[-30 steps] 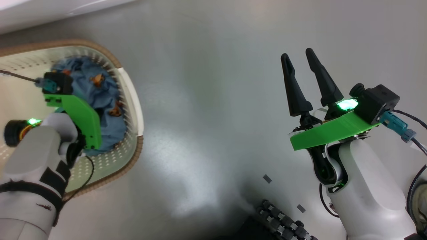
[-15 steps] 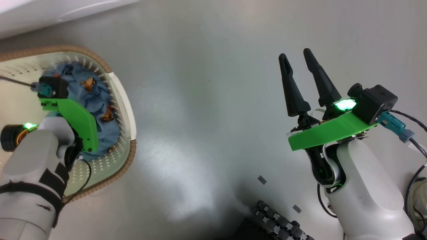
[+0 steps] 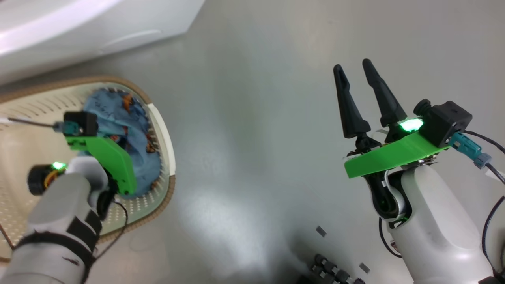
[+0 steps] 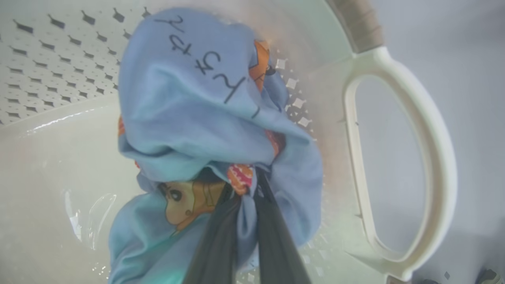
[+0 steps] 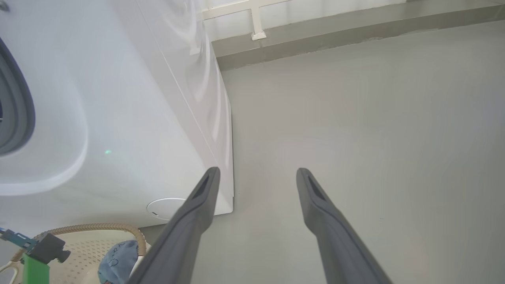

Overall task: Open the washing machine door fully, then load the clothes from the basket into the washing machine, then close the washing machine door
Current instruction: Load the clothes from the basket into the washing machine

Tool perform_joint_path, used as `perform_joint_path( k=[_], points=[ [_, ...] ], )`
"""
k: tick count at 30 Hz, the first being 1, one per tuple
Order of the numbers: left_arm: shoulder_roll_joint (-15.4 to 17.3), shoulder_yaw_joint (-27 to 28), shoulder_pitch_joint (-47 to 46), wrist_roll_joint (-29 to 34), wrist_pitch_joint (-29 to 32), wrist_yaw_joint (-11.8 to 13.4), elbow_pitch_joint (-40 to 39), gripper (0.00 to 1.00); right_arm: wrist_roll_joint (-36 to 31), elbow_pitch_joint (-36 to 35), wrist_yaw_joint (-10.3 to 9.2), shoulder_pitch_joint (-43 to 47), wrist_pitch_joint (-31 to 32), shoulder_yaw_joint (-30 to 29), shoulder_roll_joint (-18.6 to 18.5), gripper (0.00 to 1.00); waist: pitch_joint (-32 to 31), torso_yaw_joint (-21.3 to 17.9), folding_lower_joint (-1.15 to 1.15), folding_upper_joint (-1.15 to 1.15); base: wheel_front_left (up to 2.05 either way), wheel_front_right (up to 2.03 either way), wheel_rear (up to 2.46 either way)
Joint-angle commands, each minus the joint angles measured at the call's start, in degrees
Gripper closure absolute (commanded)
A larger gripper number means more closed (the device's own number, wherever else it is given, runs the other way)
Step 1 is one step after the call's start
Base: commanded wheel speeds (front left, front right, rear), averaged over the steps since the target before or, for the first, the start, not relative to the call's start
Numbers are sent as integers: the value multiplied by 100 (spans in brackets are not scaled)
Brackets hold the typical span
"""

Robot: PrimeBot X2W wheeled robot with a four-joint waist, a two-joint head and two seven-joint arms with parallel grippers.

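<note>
The cream basket (image 3: pixel 162 130) with its brown rim stands on the floor at the left. Inside it lie the clothes (image 3: pixel 114 114), light blue with orange prints. In the left wrist view my left gripper (image 4: pixel 242 193) is shut on a fold of the clothes (image 4: pixel 197 98), which bunch up over the basket's floor beside the side handle (image 4: pixel 442 177). My right gripper (image 3: pixel 353 67) hangs open and holds nothing, well to the right over bare floor; its fingers stand apart (image 5: pixel 257 170). The white washing machine (image 5: pixel 118 118) shows its grey seal (image 5: pixel 15 106). The washing machine door is out of view.
The washing machine's corner (image 3: pixel 79 23) sits just beyond the basket. Grey floor (image 3: pixel 252 118) spreads between the two arms. The robot's dark wheeled base (image 3: pixel 331 268) is at the bottom. A wall ledge (image 5: pixel 355 31) runs behind the machine.
My left gripper has shut on the blue garment, which now bunches up higher in the basket. The head view has shifted. The right arm keeps its pose, open.
</note>
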Motion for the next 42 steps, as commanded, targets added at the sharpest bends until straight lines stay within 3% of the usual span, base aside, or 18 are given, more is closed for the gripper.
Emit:
perform_joint_path(
  k=[1, 14, 31, 42],
  points=[
    [42, 45, 253, -121, -147, 4, -196, 100, -56, -65, 25, 174, -53, 23, -105, 0, -382, 156, 0, 0, 0, 0, 0],
    [37, -127, 1025, -834, -756, 4, -937, 100, -11, 104, 25, 394, -53, 41, -303, 0, -1419, 510, 0, 0, 0, 0, 0],
    [287, -333, 1892, -1777, -1656, 4, -2089, 100, 71, 360, 25, 854, -53, 72, -682, 0, -2769, 1054, 0, 0, 0, 0, 0],
    [526, 288, 2233, -1695, -1968, 28, -3109, 100, 121, 458, 25, 1136, -53, 66, -867, 0, -3402, 1438, 0, 0, 0, 0, 0]
  ],
)
